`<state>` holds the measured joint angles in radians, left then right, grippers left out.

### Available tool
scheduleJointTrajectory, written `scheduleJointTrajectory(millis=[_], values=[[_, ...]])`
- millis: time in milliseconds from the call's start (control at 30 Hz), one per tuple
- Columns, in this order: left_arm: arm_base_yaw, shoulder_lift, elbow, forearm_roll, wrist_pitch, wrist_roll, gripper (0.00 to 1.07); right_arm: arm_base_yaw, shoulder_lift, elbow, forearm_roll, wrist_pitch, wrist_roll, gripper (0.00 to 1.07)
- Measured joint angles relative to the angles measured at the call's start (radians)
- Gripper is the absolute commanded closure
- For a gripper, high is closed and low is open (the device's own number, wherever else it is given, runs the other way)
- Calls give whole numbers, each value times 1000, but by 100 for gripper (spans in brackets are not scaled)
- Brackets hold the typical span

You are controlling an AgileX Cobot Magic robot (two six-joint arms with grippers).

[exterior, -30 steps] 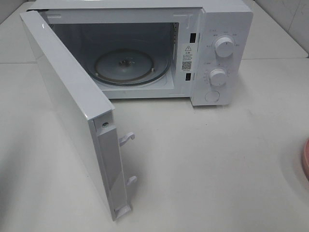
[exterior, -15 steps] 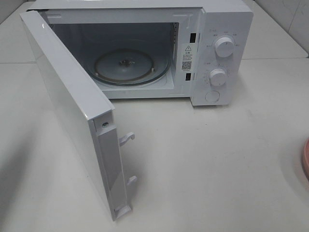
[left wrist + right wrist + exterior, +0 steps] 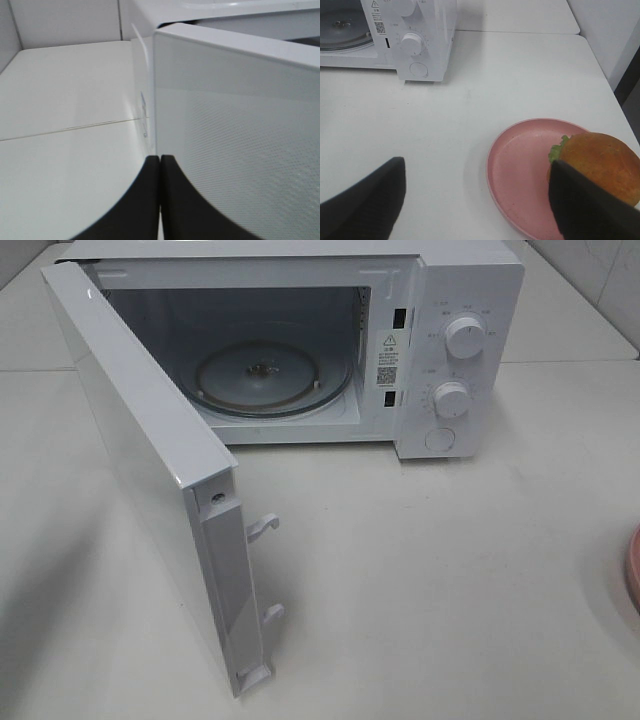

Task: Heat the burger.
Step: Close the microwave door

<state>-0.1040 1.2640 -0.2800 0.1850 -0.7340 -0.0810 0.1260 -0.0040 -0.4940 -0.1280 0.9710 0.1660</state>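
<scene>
White desk (image 3: pixel 450 570) lies clear before the open microwave (image 3: pixel 400 350); left jaws together, I'd centre my spread right jaws around the burger (image 3: pixel 597 165), seemingly off-centre on its plate (image 3: pixel 520 165).

A white microwave (image 3: pixel 300 340) stands at the back of the pale worktop (image 3: pixel 430 570), its door (image 3: pixel 150 460) swung wide open toward the front left. Inside lies a round glass turntable (image 3: pixel 272 378). Two white dials (image 3: pixel 466 337) sit one above the other on the control panel, with what may be a round button (image 3: pixel 439 439) below. A pink plate (image 3: pixel 520 170) rests well apart, to the right.
</scene>
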Motion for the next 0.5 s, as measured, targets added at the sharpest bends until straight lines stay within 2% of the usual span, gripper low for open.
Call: scheduleJointTrajectory(millis=[33, 67, 133, 500], values=[[-1, 35, -4, 59, -21, -35, 107, 0, 0, 0, 0, 0, 0, 32], [-1, 35, -4, 59, -21, -35, 107, 0, 0, 0, 0, 0, 0, 32], [-21, 83, -27, 132, -37, -78, 107, 0, 0, 0, 0, 0, 0, 32], [-108, 207, -116, 157, -54, -93, 107, 0, 0, 0, 0, 0, 0, 32]])
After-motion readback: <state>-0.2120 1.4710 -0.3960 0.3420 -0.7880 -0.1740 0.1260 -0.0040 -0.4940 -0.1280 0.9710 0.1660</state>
